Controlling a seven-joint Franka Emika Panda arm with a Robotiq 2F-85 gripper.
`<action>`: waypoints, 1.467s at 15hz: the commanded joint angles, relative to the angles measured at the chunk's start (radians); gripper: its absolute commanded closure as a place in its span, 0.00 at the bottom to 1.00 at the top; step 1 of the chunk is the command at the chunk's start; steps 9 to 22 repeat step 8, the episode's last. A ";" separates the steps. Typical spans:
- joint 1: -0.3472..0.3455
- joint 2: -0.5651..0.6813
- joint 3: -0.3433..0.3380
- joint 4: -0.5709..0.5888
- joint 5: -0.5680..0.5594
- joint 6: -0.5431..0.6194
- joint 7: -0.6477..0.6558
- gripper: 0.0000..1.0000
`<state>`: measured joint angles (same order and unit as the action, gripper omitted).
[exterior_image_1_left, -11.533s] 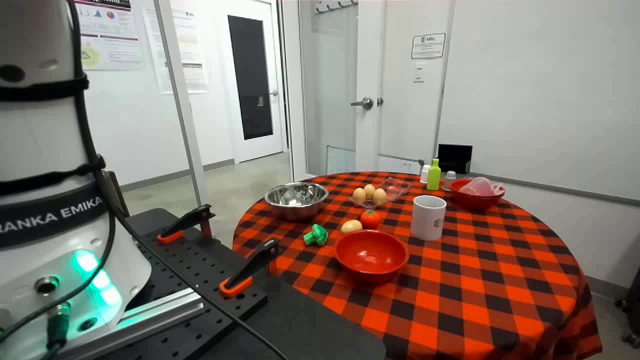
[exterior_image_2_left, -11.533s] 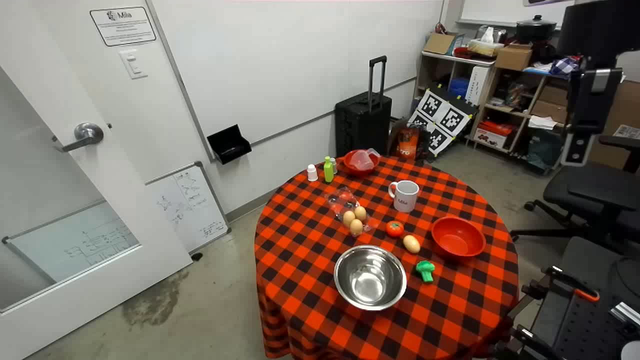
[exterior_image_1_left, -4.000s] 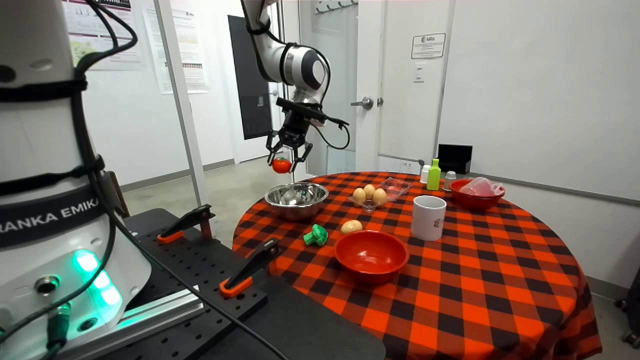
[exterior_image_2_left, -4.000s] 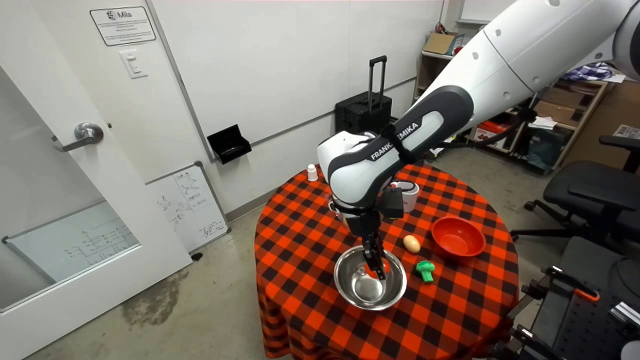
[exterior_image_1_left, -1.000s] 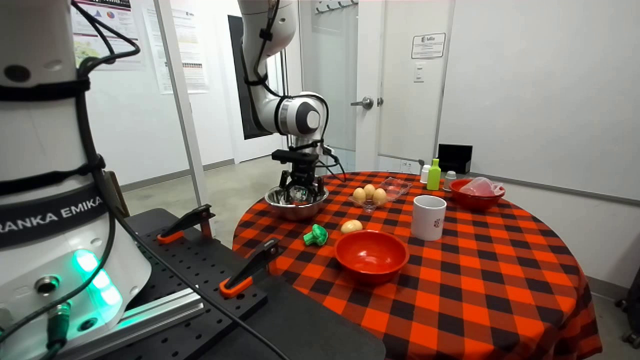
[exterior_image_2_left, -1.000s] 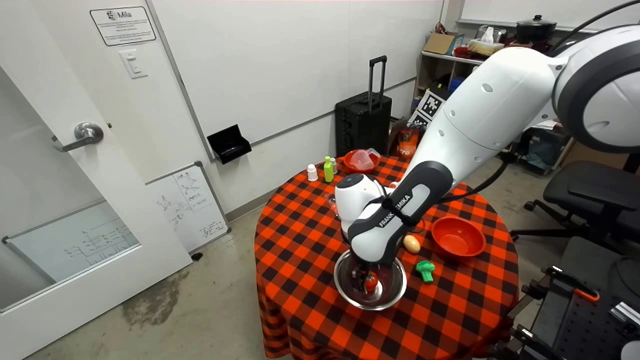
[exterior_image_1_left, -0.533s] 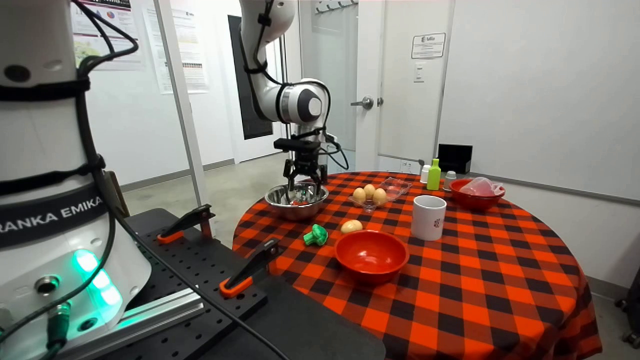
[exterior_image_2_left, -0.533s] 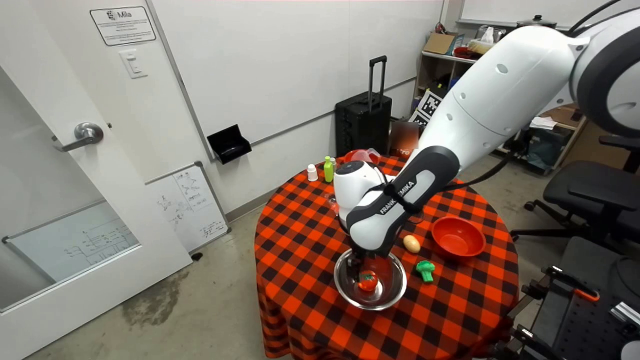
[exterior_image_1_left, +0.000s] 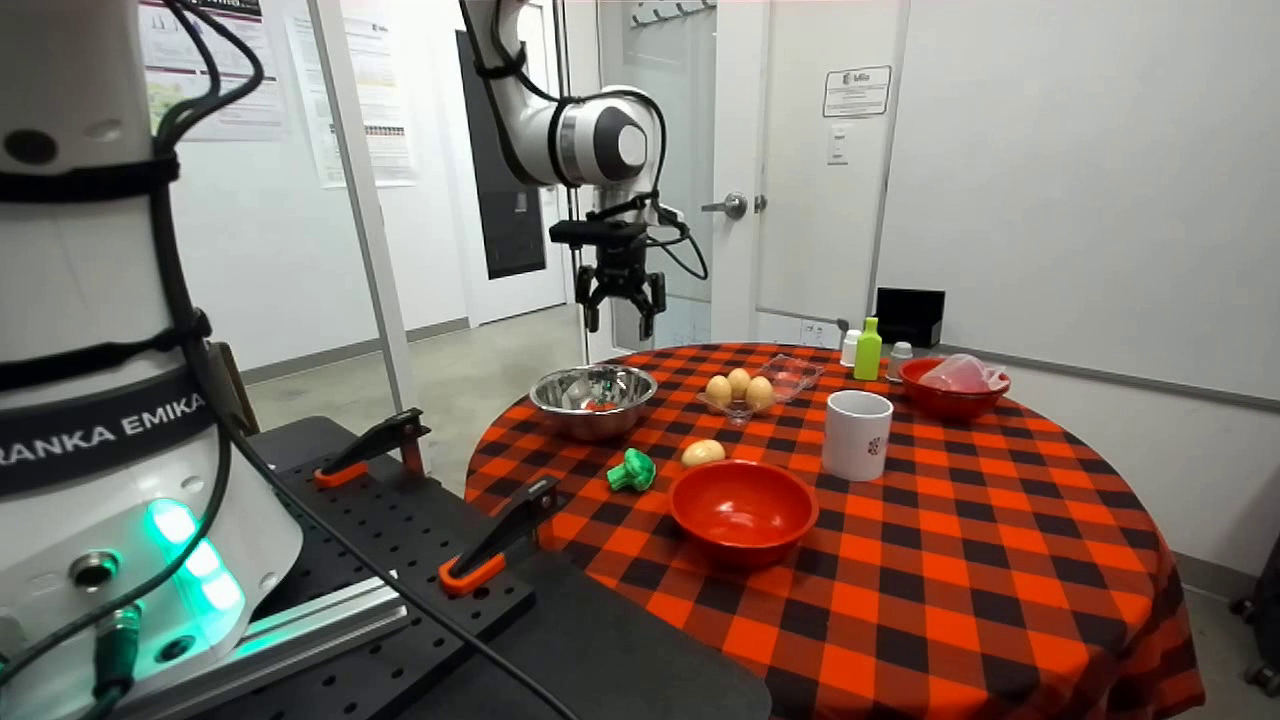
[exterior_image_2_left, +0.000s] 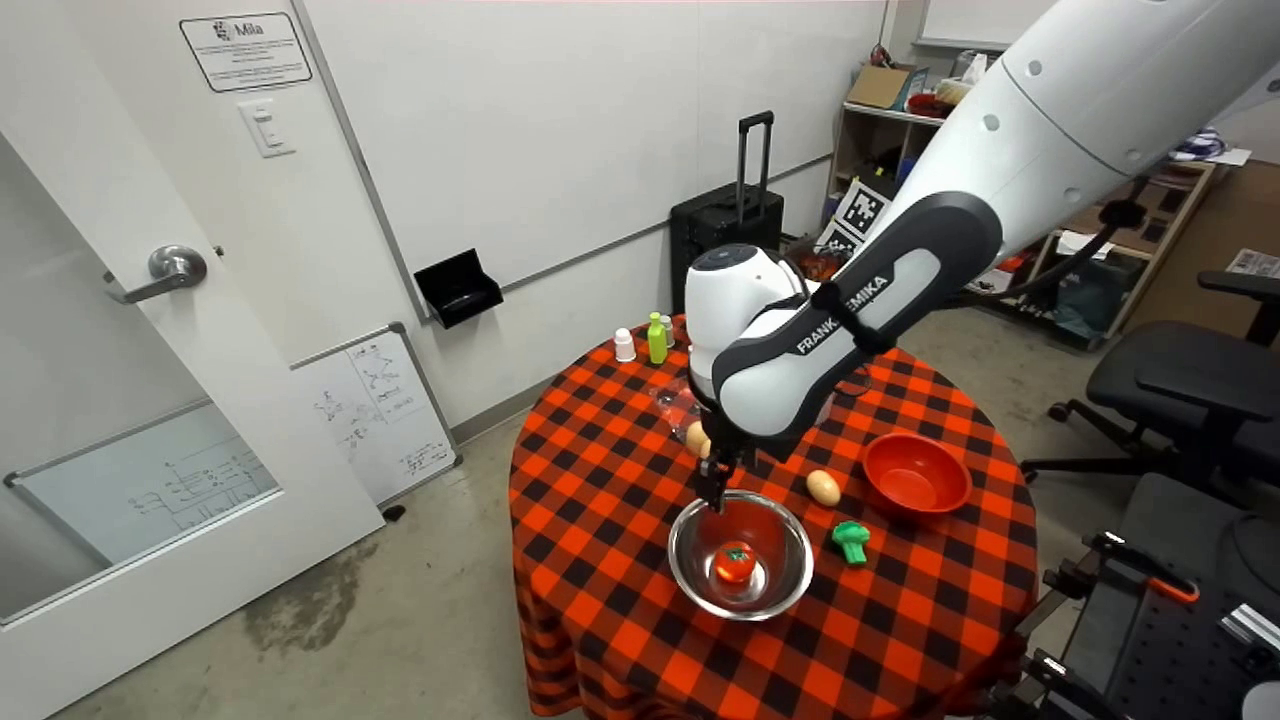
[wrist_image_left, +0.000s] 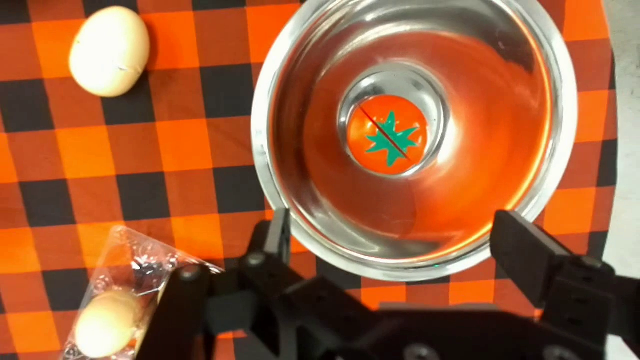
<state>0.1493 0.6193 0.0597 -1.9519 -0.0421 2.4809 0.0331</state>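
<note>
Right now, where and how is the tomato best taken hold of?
Probably by opposite flanks at its widest, from straight above: the tomato sits green star up, low in the metal bowl, which rises all round it and would likely block a sideways approach. The open hand looks wide enough to straddle that round body.

A: What stands near the white mug (exterior_image_1_left: 857, 437)?
B: A red bowl (exterior_image_1_left: 742, 512), with a toy broccoli (exterior_image_1_left: 631, 470) and a single egg (exterior_image_1_left: 703, 453) nearby.
A: And elsewhere on the checked tablecloth (exterior_image_1_left: 960, 590)?
B: Three eggs (exterior_image_1_left: 739, 382) in a clear carton (exterior_image_1_left: 793, 375), and a lime-green bottle (exterior_image_1_left: 867, 352) between two shakers (exterior_image_1_left: 899, 360). Beyond it, a black suitcase (exterior_image_2_left: 718, 224) stands by the whiteboard (exterior_image_2_left: 560, 130).
</note>
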 joint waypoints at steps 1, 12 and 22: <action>-0.014 -0.018 0.011 -0.009 0.005 -0.011 -0.015 0.00; -0.039 -0.050 0.028 -0.035 0.014 -0.023 -0.040 0.00; -0.039 -0.050 0.028 -0.035 0.014 -0.023 -0.040 0.00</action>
